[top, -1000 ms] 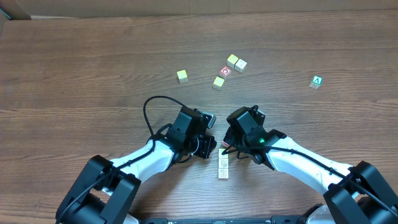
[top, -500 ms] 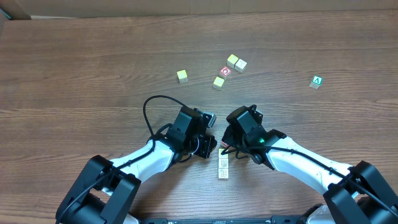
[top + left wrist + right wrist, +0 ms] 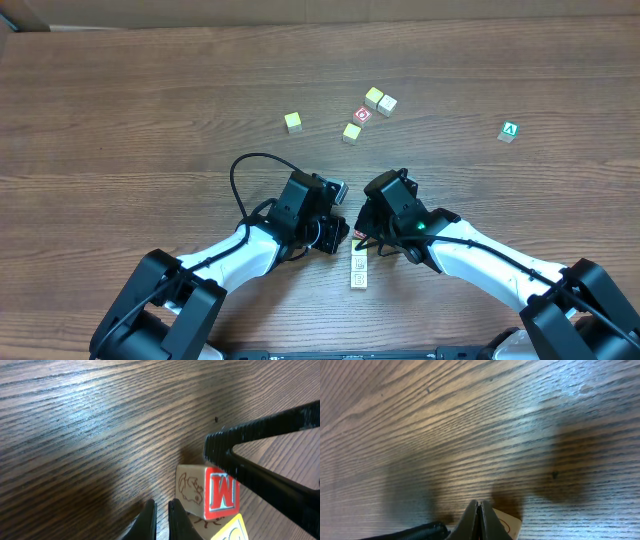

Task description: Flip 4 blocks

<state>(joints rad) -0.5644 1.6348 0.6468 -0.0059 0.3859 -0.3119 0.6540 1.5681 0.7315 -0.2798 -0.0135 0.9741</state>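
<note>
Four small blocks with cream sides, three with yellow tops and one with a white top, lie far out on the table: one (image 3: 292,121) alone at the left, one (image 3: 351,132) in the middle, and a touching pair (image 3: 373,97) (image 3: 387,104). Both arms are folded near the front edge, well short of them. My left gripper (image 3: 342,236) (image 3: 161,510) is shut with nothing in it, tips just above the wood. My right gripper (image 3: 366,238) (image 3: 478,510) is also shut and empty. Its black finger (image 3: 260,460) shows in the left wrist view.
A short row of printed cubes (image 3: 359,270) lies between the two grippers; its end cube (image 3: 220,494) shows a red "M", beside a yellow-faced one (image 3: 231,530). A red cube with a white ring (image 3: 362,115) sits among the blocks. A green "A" cube (image 3: 509,131) lies far right.
</note>
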